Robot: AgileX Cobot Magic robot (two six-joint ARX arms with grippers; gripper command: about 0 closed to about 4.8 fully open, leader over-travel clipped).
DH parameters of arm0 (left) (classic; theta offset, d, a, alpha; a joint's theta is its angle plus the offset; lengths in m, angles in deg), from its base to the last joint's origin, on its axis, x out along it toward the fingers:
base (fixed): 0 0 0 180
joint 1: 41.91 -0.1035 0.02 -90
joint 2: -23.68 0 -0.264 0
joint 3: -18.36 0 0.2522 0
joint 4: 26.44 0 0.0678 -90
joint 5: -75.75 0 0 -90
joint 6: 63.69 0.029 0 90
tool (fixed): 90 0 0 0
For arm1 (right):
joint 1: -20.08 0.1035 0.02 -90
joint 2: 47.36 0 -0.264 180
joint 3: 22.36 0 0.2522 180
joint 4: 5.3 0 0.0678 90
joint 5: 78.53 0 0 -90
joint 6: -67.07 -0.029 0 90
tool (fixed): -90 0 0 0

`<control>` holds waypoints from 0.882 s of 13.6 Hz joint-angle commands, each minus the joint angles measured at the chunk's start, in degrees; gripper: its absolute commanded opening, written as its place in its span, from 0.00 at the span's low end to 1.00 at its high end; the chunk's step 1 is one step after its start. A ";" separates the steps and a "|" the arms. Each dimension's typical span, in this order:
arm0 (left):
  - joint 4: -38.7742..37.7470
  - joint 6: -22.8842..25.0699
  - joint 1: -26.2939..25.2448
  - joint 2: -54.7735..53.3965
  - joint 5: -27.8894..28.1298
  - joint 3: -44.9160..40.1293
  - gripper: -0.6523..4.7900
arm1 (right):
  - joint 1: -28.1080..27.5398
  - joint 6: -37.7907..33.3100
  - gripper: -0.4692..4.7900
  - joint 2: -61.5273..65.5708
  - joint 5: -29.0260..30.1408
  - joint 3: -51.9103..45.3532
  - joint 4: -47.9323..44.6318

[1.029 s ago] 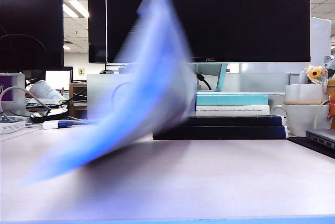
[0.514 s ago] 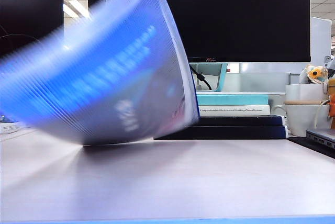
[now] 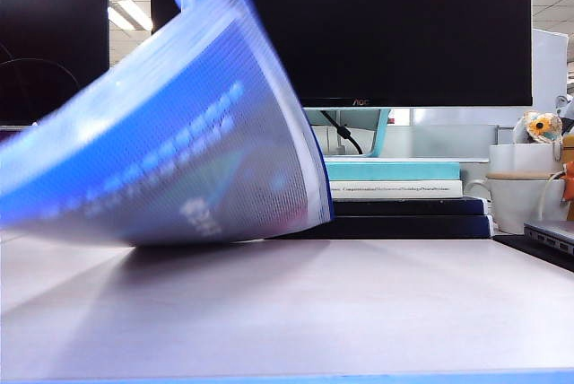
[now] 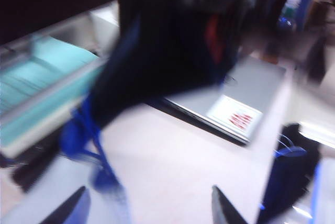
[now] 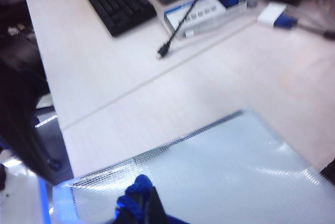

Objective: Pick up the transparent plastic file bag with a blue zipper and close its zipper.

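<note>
My right gripper [image 5: 144, 208] is pressed shut on the blue zipper [image 5: 137, 199] at the upper corner of the file bag [image 3: 179, 160], and from that pinch the bag hangs in front of the dark monitor [image 3: 395, 25], its gridded translucent sheet fanning down and away to the left of the exterior view. Its lowest fold sits just at the table [image 3: 359, 312], though I cannot tell whether it touches. A blue edge strip runs down the bag's right side, and some pale print shows through the plastic, too blurred to read. From my right wrist, the bag spreads out below me as a pale meshed sheet over the light table, with a black keyboard [image 5: 118, 1] and a loose black cable [image 5: 183, 17] lying well beyond it. My left gripper [image 4: 149, 208] has its two dark fingertips [image 4: 70, 211] spread apart with nothing between them; that view is smeared, but I can make out the blue-wrapped tips of my right gripper near one fingertip, and a closed grey laptop [image 4: 235, 98] on the table farther off. Behind the bag in the exterior view, a stack of books [image 3: 404, 196] sits under the monitor, with a white mug [image 3: 525, 196] to its right.
</note>
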State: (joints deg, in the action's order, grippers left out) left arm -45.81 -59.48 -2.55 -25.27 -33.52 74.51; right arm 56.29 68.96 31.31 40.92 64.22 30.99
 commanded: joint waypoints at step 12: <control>-1.75 -5.05 0.68 -0.50 9.14 0.17 0.61 | 2.97 -4.94 0.09 1.03 3.85 0.28 -11.32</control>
State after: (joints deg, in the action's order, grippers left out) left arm -48.54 -64.62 -1.83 -25.51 -24.47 74.51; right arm 58.58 64.28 32.56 44.26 64.17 21.26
